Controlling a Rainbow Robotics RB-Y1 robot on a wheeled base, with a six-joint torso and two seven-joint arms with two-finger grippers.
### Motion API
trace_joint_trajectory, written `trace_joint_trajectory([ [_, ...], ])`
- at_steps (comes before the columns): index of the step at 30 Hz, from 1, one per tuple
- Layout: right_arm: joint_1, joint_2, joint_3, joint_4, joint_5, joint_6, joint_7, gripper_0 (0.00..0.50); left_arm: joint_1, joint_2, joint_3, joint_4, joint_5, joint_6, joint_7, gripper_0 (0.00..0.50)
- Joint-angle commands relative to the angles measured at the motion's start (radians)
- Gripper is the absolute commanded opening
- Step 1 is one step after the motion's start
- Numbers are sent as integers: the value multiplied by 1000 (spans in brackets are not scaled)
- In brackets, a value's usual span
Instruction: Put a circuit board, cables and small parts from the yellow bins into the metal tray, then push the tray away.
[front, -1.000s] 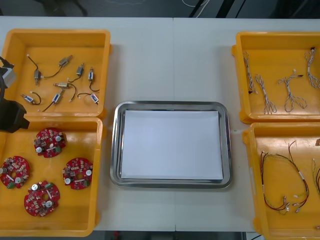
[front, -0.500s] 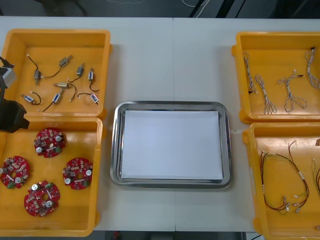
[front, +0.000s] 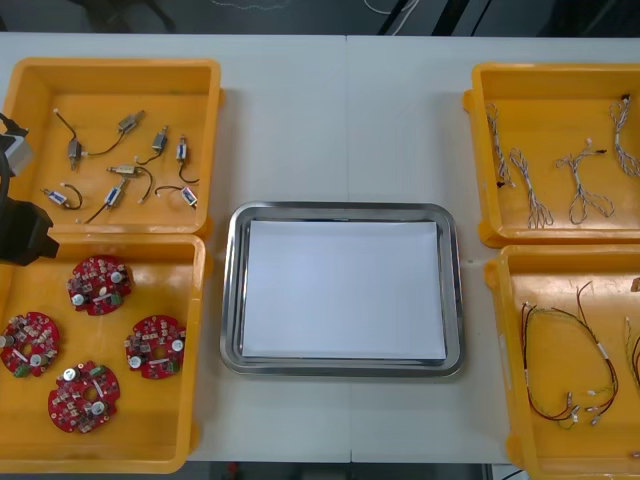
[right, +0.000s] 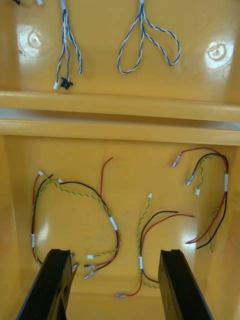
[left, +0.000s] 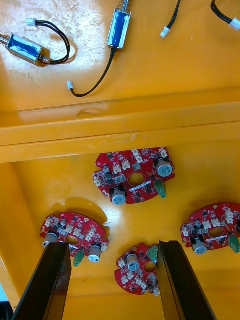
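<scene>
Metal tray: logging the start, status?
Left gripper open over circuit boards. Right gripper open over red and yellow cables. Metal tray white inside, unloaded. Path unobstructed.

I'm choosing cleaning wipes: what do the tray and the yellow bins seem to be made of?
Tray: polished metal, probably stainless steel; its rim gives mirror-like reflections. White lining: matte, perhaps paper. Yellow bins: glossy moulded plastic, judging by soft highlights and rounded rims.
</scene>
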Motion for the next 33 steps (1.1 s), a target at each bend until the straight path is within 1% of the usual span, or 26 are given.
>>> trace_joint_trajectory([
  [1, 9, -43, 13, -11, -8, 1, -18, 500, 14, 42, 27, -30, -1, 4, 24, 500],
  [9, 9, -43, 13, -11, -8, 1, -18, 500, 14, 42, 27, -30, -1, 4, 24, 500],
  [12, -2, -54, -7, -14, 7, -12, -17, 500, 14, 42, 27, -30, -1, 4, 24, 500],
  [13, -1, -54, -8, -17, 13, -18, -17, 500, 34, 13, 11, -19, 2, 4, 24, 500],
  [14, 10, -54, -8, -23, 24, -24, -15, 500, 32, 10, 13, -17, 2, 4, 26, 500],
  [21, 52, -54, 9, -34, 9, -67, -9, 500, 25, 8, 16, -19, 12, 4, 21, 500],
  [26, 111, -54, 35, -34, 12, -115, 3, 500, 29, 21, 17, -24, 53, 4, 4, 500],
  [28, 144, -54, 62, -34, 27, -147, 12, 500, 43, 31, 17, -33, 71, 4, -4, 500],
  [33, 173, -54, 124, -34, 76, -197, 32, 500, 89, 53, 16, -68, 90, 0, -27, 500],
])
